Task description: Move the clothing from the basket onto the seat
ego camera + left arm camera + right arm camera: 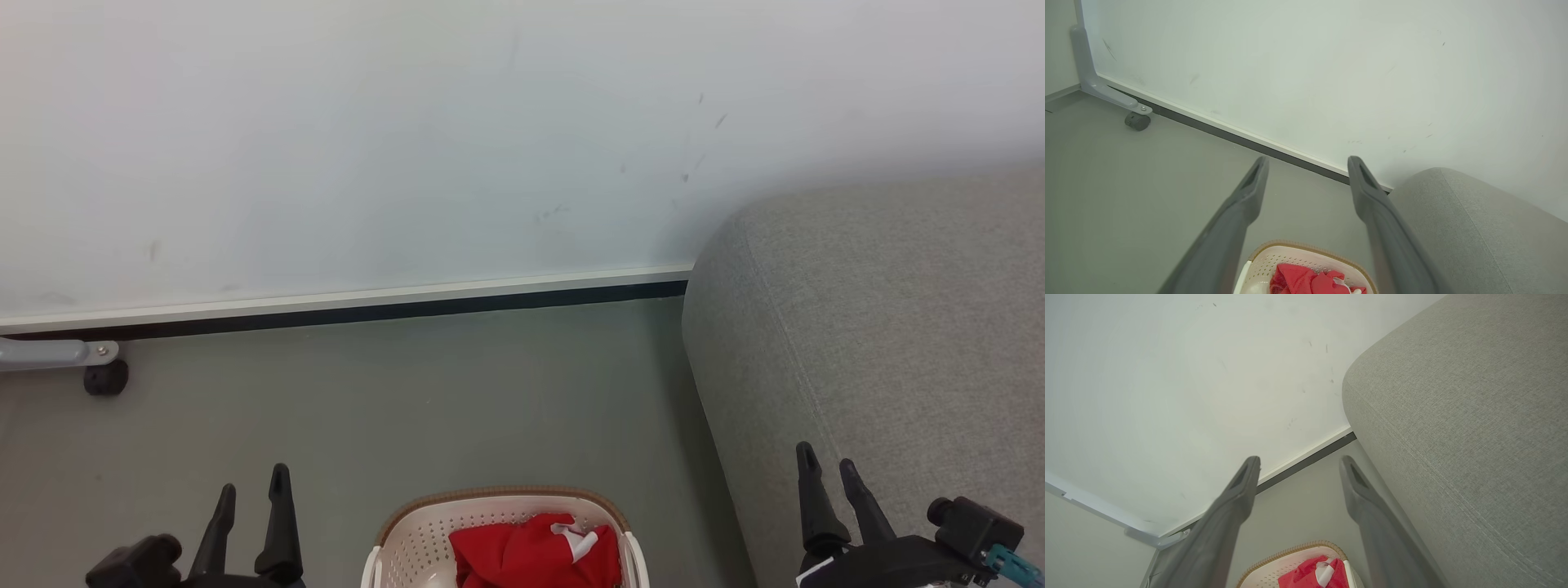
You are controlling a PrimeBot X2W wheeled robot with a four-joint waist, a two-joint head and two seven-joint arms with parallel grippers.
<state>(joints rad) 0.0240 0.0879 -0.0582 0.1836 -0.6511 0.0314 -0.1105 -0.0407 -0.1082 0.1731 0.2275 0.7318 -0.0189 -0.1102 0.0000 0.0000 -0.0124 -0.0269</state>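
Red clothing point(531, 555) with a white patch lies bunched inside the cream perforated basket point(416, 539), which stands on the floor at the bottom centre of the head view. The grey fabric seat point(882, 327) rises to the right of the basket. My left gripper point(251, 482) is open at the lower left, left of the basket and apart from it. Over the seat's front edge at the lower right, my right gripper point(826, 459) is open and empty. Both wrist views show the clothing point(1298, 279) point(1310, 573), the basket point(1274, 255) point(1286, 555) and the seat point(1474, 228) point(1461, 416) beyond open grippers point(1308, 163) point(1298, 463).
A pale wall panel point(408, 147) with a dark base strip runs behind the grey floor point(408, 408). A grey bracket with a black caster wheel point(106, 377) sticks out at the left. Open floor lies between the basket and the wall.
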